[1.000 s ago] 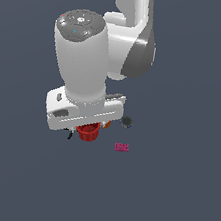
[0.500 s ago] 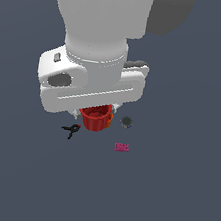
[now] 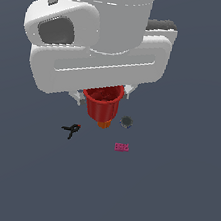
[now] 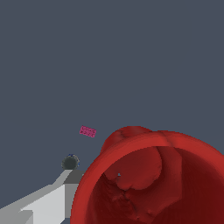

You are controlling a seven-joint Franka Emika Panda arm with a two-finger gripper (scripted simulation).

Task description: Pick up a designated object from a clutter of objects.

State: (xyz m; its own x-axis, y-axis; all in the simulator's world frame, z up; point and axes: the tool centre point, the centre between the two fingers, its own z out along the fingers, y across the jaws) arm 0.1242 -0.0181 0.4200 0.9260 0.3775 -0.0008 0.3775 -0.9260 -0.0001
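Exterior view: the arm's white hand fills our foreground, the gripper [image 3: 102, 97] clamped on the red cup [image 3: 102, 105], held upright beneath it. Just behind the cup's base we glimpse the orange cup [image 3: 103, 124]. Below lie the dark disc [image 3: 126, 121], black clamp [image 3: 71, 129] and pink brick [image 3: 122, 147], apart.

A simulated scene: a flat, featureless slate-grey ground [image 3: 178, 204] with no walls or furniture, plainly rendered.
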